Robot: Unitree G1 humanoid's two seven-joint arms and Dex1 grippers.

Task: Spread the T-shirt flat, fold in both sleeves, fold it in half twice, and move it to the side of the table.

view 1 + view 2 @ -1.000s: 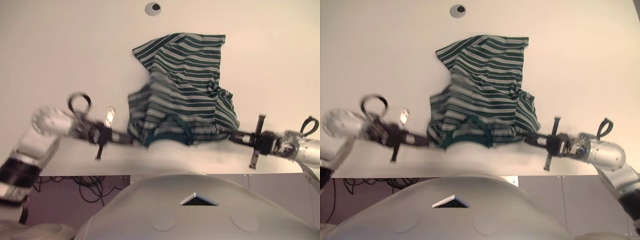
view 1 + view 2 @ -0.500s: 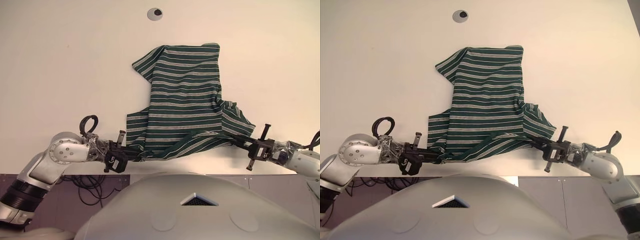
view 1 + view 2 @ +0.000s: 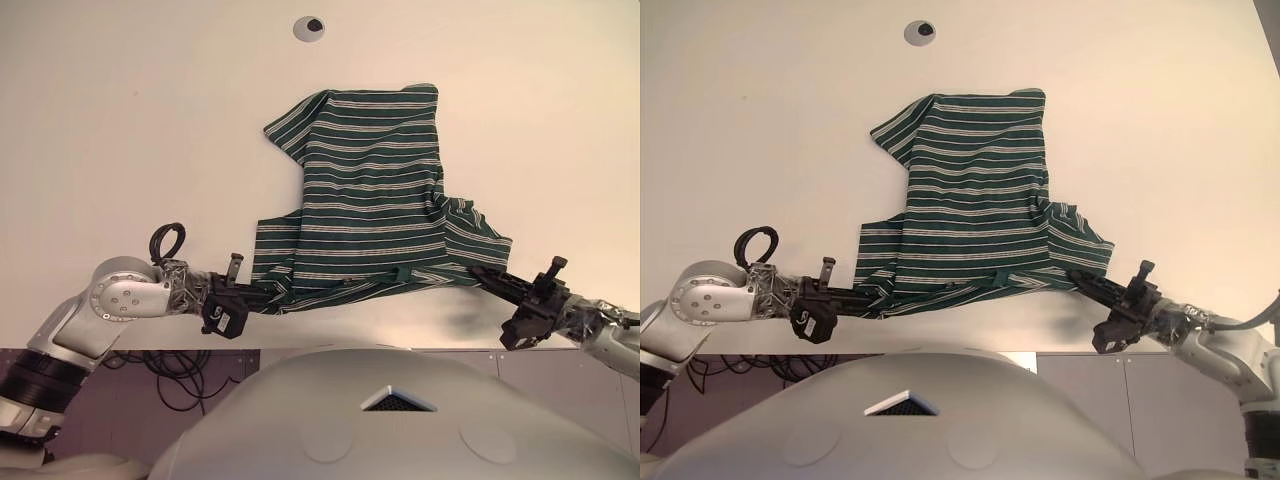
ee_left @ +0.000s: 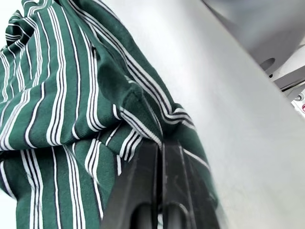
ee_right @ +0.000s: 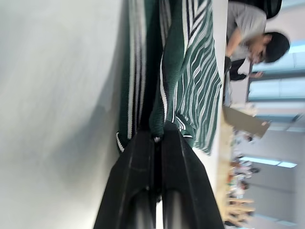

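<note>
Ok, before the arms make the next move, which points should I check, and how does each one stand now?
1. Left gripper shut on the T-shirt near edge: ok.
2. Right gripper shut on the same edge: ok.
3. T-shirt lying flat: not ok, bunched beside the right gripper.
4. Edge stretched between the grippers: looks ok.
5. Held edge resting on the table: cannot tell.

The T-shirt point(image 3: 370, 190) is showing as soft, matt knit cloth with ribbed hems. The surface point(image 3: 120, 150) is looking smooth and matt. The left hand point(image 3: 262, 296) and right hand point(image 3: 480, 274) are gleaming faintly, like hard plastic.
</note>
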